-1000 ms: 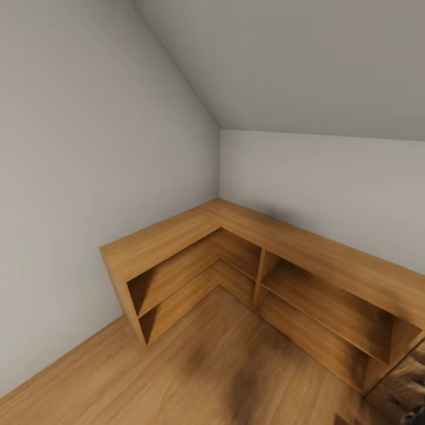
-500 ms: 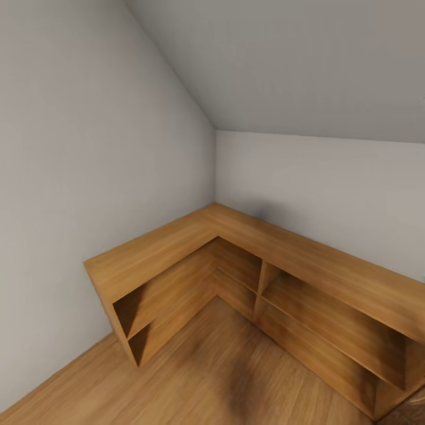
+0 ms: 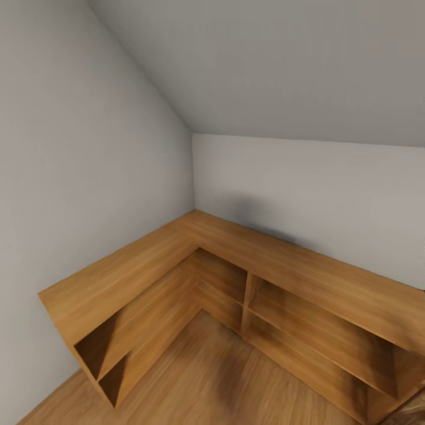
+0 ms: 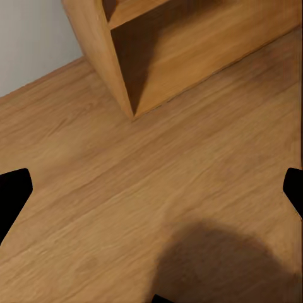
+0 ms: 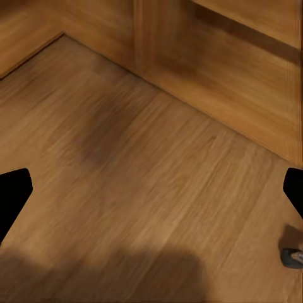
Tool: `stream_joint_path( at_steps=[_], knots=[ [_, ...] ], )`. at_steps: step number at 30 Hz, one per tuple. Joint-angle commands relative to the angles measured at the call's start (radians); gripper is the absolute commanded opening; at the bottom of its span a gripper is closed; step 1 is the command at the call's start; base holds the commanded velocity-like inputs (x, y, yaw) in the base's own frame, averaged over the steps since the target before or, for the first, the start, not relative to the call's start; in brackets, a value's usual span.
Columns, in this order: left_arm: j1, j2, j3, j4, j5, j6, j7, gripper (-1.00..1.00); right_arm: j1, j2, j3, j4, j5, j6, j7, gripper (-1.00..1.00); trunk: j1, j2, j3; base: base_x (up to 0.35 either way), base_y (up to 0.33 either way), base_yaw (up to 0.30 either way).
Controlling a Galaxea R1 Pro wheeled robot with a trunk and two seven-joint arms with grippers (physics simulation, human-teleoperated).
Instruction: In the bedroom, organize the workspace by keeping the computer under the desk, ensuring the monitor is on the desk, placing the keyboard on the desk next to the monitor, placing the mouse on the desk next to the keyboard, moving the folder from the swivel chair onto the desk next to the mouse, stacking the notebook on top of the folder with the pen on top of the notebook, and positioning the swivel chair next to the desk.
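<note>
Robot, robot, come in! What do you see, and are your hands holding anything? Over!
Both hands open, holding nothing, over wood floor. No desk things in sight. L-shaped wooden corner shelf ahead, compartments bare.

L-shaped low wooden shelf unit (image 3: pixel 236 254) tucked into the room corner, two tiers of open cubbies, all bare. One leg runs along the left grey wall (image 3: pixel 71 177), the other along the back wall (image 3: pixel 307 189) under the sloped ceiling (image 3: pixel 265 59). Wood plank floor (image 3: pixel 224 378) in front, soft dark shadow patch on it. Left wrist view: shelf end panel (image 4: pixel 104 57) standing on the floor (image 4: pixel 126 189), wall strip beside it. Right wrist view: floor (image 5: pixel 139 170) meeting shelf base; small dark grey object (image 5: pixel 291 255) at frame edge, can't identify.
</note>
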Motion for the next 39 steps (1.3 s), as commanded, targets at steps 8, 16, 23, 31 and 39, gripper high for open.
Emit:
stream_joint_path(
  at_steps=[8,16,23,31,39],
  knots=[
    [-0.001,0.0,-0.008,-0.001,0.001,-0.002,0.01,1.0,-0.001,0.0,-0.003,0.001,0.012,-0.003,-0.007,1.0,0.001,-0.001,0.005,0.304,0.185,-0.244],
    [-0.001,0.0,-0.008,-0.001,0.001,-0.002,0.009,1.0,-0.001,0.0,-0.002,0.001,0.012,-0.003,-0.007,1.0,0.001,-0.001,0.012,0.11,0.068,-0.251],
    [-0.001,0.001,-0.008,-0.001,0.001,-0.002,0.008,1.0,-0.001,0.005,-0.002,0.002,0.012,-0.002,-0.006,1.0,0.001,-0.001,0.017,0.08,0.117,-0.261],
    [-0.001,0.0,-0.008,-0.001,0.001,-0.001,0.008,1.0,-0.001,0.007,-0.004,0.002,0.01,0.0,-0.008,1.0,0.001,-0.001,0.018,0.144,0.152,-0.289],
    [-0.001,0.0,-0.008,-0.001,0.001,0.003,0.008,1.0,-0.001,0.007,-0.004,0.002,0.01,0.0,-0.008,1.0,0.001,-0.001,0.018,0.012,0.012,-0.299]
  ],
)
